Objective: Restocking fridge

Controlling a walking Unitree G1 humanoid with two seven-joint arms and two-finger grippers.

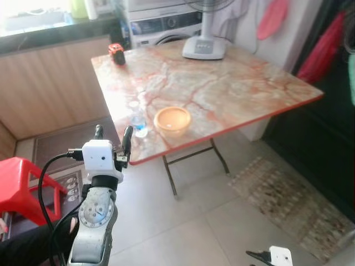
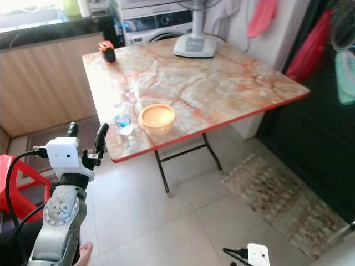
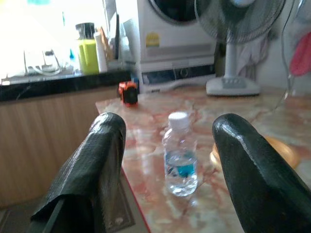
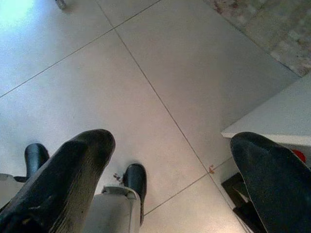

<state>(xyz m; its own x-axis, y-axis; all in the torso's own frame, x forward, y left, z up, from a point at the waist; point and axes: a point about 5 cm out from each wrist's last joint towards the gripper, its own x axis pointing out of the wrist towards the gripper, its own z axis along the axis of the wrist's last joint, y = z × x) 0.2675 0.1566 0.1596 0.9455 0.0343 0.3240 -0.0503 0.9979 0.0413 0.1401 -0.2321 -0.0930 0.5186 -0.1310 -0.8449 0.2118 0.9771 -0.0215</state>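
Home kitchen/laundry: washing machine [image 1: 166, 25], countertop [image 1: 50, 33], marble table [image 1: 222, 88].

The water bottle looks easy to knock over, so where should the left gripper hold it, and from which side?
Grip the water bottle around its straight body below the cap, coming level from the table's near edge. It stands upright, already framed between the open left gripper fingers.

No legible text; water bottle [image 3: 180, 155] label and washing machine [image 3: 170, 36] sticker unreadable.
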